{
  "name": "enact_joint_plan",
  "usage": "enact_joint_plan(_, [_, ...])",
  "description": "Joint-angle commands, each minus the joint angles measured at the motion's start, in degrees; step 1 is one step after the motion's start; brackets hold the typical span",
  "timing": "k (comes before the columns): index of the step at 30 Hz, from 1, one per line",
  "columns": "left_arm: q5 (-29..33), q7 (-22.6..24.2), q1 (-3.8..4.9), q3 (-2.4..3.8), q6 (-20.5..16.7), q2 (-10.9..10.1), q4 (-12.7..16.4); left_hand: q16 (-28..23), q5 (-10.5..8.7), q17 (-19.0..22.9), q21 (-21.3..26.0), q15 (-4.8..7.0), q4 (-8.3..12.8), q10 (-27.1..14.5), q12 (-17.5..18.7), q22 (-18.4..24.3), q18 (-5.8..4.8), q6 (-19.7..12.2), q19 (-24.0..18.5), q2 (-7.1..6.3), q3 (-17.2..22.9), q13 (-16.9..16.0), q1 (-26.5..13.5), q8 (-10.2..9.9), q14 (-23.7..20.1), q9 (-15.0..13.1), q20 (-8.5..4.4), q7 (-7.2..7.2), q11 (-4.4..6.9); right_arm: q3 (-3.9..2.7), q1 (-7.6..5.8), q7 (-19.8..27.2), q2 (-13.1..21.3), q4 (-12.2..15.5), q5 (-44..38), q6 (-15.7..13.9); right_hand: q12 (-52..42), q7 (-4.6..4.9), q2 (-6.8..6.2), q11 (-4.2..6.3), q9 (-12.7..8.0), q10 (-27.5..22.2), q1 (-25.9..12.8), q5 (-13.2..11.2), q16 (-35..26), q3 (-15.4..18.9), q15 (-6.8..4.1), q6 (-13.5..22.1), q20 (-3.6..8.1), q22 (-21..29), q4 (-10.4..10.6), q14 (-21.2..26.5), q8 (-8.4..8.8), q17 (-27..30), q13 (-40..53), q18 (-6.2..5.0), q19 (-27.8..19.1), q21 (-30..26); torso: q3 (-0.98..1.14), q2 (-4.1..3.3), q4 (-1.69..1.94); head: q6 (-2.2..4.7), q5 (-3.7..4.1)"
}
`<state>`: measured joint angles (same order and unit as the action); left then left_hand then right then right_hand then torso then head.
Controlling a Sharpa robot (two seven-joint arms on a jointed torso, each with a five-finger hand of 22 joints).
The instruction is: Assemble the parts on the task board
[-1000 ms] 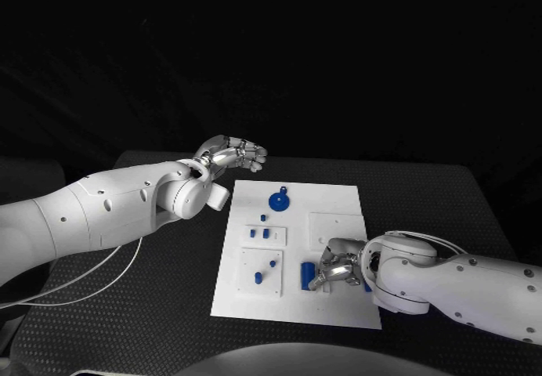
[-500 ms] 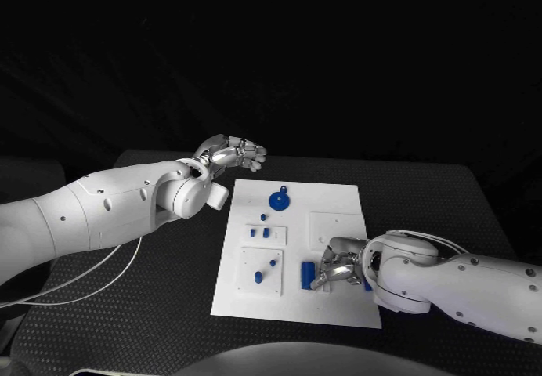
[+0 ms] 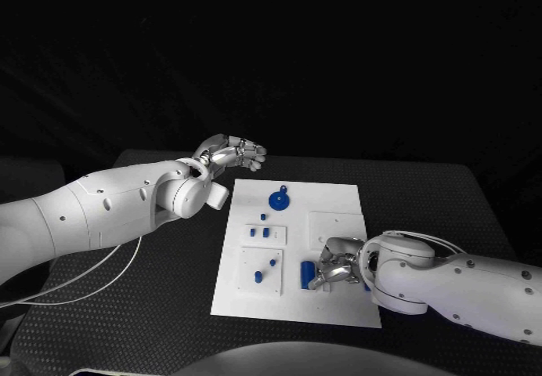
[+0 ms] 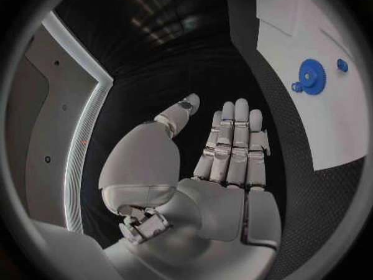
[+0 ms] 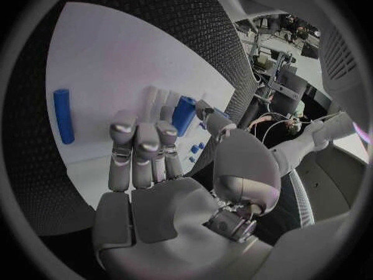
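Note:
The white task board (image 3: 339, 204) lies in the middle of the black table. My right hand (image 3: 337, 270) hovers over the board's near part. Its thumb and fingertips (image 5: 165, 130) are above and to the right of a blue cylinder (image 3: 307, 272), which lies on the board (image 5: 109, 56) and shows again at the fingertips as the blue cylinder (image 5: 184, 115). A second blue cylinder (image 5: 64, 115) lies apart to the side. My left hand (image 3: 232, 153) hovers off the board's far left corner, and this left hand (image 4: 225, 162) has straight fingers and holds nothing.
A blue gear (image 3: 279, 202) sits at the board's far end, seen too as the gear (image 4: 311, 79). A small plate with blue pegs (image 3: 265, 232) and another with blue pieces (image 3: 262, 270) lie on the board's left half. A white cable (image 3: 102, 282) trails at the left.
My right hand has shifted very slightly at the blue cylinder. The left arm and hand have stayed still.

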<state>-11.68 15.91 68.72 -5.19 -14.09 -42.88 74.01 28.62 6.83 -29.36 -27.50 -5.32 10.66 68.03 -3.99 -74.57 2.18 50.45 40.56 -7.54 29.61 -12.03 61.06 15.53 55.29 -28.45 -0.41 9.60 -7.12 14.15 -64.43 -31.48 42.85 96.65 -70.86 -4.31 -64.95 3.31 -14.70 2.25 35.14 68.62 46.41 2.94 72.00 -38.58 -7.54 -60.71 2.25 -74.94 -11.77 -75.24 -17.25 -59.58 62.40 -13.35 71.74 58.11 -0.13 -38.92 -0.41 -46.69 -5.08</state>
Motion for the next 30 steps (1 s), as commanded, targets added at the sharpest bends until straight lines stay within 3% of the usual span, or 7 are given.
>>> enact_joint_plan(1, [0.2, 0.4, 0.06, 0.04, 0.7, 0.1, 0.1, -0.4, -0.01, -0.1, 0.2, -0.13, -0.3, -0.4, -0.1, -0.1, 0.01, -0.5, 0.2, 0.00, 0.0, 0.0, -0.5, 0.4, 0.4, 0.1, 0.12, 0.04, 0.03, 0.03, 0.24, 0.4, -0.2, 0.0, -2.9, 0.9, 0.4, 0.71, -0.07, 0.07, 0.1, 0.3, 0.5, -0.1, -0.2, 0.1, -0.47, -1.2, 0.37, -0.4, -0.3, 0.1, 0.26, -0.1, 0.1, -1.65, 0.0, 0.0, 0.00, 0.00, 0.00, -0.02, -0.06])
enact_joint_plan(11, [0.2, 0.4, 0.06, 0.04, 0.7, 0.0, 0.1, -0.4, -0.01, -0.2, 0.3, -0.14, -0.3, -0.4, -0.1, -0.1, 0.01, -0.5, 0.2, 0.00, 0.0, 0.1, -0.5, 0.4, 0.4, 0.1, 0.13, 0.04, 0.03, 0.03, 0.67, -0.9, -0.5, -0.5, -8.2, -2.3, 0.4, 0.65, 1.14, 0.12, 0.1, 0.5, 0.7, -0.1, -0.2, -0.2, -0.50, -1.5, 0.29, -0.3, 0.6, 0.1, 0.22, -0.1, 0.2, -1.65, 0.1, 0.0, 0.01, -0.02, 0.00, -0.04, -0.18])
enact_joint_plan(21, [0.2, 0.4, 0.06, 0.04, 0.6, 0.0, 0.1, -0.5, -0.02, -0.2, 0.3, -0.14, -0.3, -0.4, -0.1, -0.1, 0.00, -0.5, 0.2, 0.02, 0.0, 0.1, -0.5, 0.4, 0.4, 0.1, 0.14, 0.04, 0.03, 0.03, 0.73, -0.7, -0.4, -0.6, -7.1, -2.1, 0.5, 0.51, 2.32, 0.26, 0.2, 0.9, -0.4, -0.1, -0.2, 0.0, -0.62, -1.8, 0.26, -0.3, 1.7, 0.1, 0.19, -0.2, 0.2, -1.65, 0.2, 0.0, -0.02, 0.02, -0.01, 0.07, -0.22])
enact_joint_plan(24, [0.2, 0.4, 0.06, 0.04, 0.6, 0.0, 0.1, -0.5, -0.02, -0.2, 0.3, -0.14, -0.3, -0.4, -0.1, -0.1, 0.00, -0.5, 0.2, 0.03, 0.0, 0.1, -0.5, 0.4, 0.4, 0.1, 0.14, 0.04, 0.03, 0.03, 0.73, -0.2, -0.2, -0.6, -6.2, -1.7, 0.5, 0.50, 1.60, 0.27, 0.2, 0.9, -0.6, -0.1, -0.2, 0.1, -0.65, -1.7, 0.28, -0.4, 1.8, 0.1, 0.26, -0.2, 0.3, -1.65, 0.1, 0.0, -0.01, 0.03, 0.01, 0.09, -0.24])
enact_joint_plan(30, [0.2, 0.4, 0.06, 0.04, 0.7, 0.0, 0.1, -0.5, -0.02, -0.3, 0.3, -0.14, -0.4, -0.4, -0.1, -0.2, 0.00, -0.5, 0.2, 0.04, 0.0, 0.1, -0.5, 0.4, 0.5, 0.1, 0.14, 0.04, 0.02, 0.01, 0.72, 0.7, 1.0, 0.1, -2.6, -2.0, 0.8, 0.60, -1.04, 0.18, 0.1, 0.8, -1.6, -0.1, -0.4, 0.1, -0.60, -1.5, 0.28, -0.3, 3.0, 0.1, 0.52, -0.1, 0.3, -1.65, 0.0, -0.2, 0.02, 0.01, -0.05, 0.12, -0.18])
